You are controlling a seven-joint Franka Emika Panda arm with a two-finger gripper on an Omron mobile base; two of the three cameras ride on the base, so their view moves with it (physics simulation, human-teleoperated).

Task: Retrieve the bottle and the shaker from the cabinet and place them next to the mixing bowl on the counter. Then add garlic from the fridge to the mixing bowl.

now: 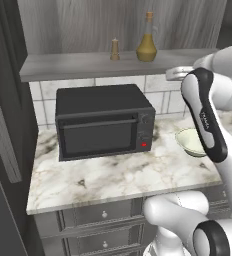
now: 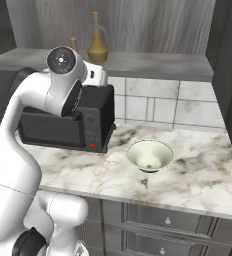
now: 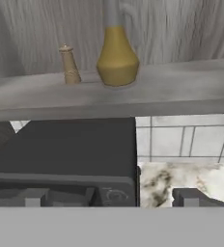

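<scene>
Amber glass, the bottle [image 3: 116, 55] stands on the cabinet shelf [image 3: 181, 87] just right of the small shaker [image 3: 69, 65]; likely heavy, slick, fragile, best gripped at the body. The claw [image 3: 109, 197] gapes wide, empty.

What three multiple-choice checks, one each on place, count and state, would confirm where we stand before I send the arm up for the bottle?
1. Where is the bottle?
A. On the cabinet shelf, right of the shaker
B. Inside the mixing bowl
C. On top of the microwave

2. How many items stand on the shelf?
A. One
B. Two
C. Four

3. What state is the gripper in?
A. Shut on the shaker
B. Shut on the bottle
C. Open, holding nothing

Answers: 1 A, the left base view shows it on the shelf beside the shaker; 2 B, just bottle and shaker; 3 C, the fingertips stand wide apart in the hand view.
</scene>
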